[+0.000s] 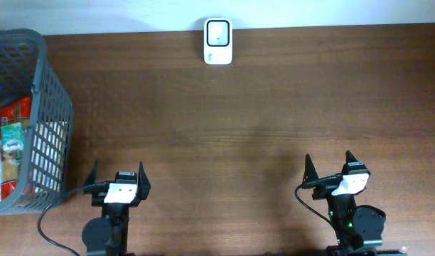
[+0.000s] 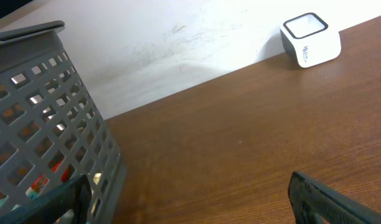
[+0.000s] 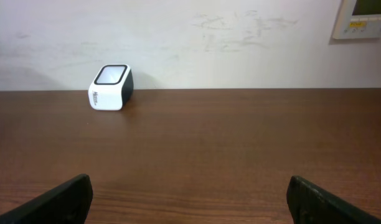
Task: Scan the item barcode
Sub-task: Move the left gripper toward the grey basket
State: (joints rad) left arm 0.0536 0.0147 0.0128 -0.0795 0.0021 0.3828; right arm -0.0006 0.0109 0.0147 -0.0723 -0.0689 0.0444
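Observation:
A small white barcode scanner (image 1: 218,41) with a dark window stands at the table's far edge, centre; it also shows in the left wrist view (image 2: 310,40) and the right wrist view (image 3: 111,87). Packaged items (image 1: 13,139) lie in a grey mesh basket (image 1: 52,85) at the far left, partly hidden by its walls; no barcode is visible. My left gripper (image 1: 117,173) is open at the near left, right beside the basket (image 2: 60,124), holding nothing. My right gripper (image 1: 329,165) is open at the near right, also holding nothing.
Brown wooden table (image 1: 239,128) runs back to a white wall (image 3: 190,37). A wall panel (image 3: 363,18) shows at the upper right of the right wrist view. A black cable (image 1: 50,213) loops by the left arm's base.

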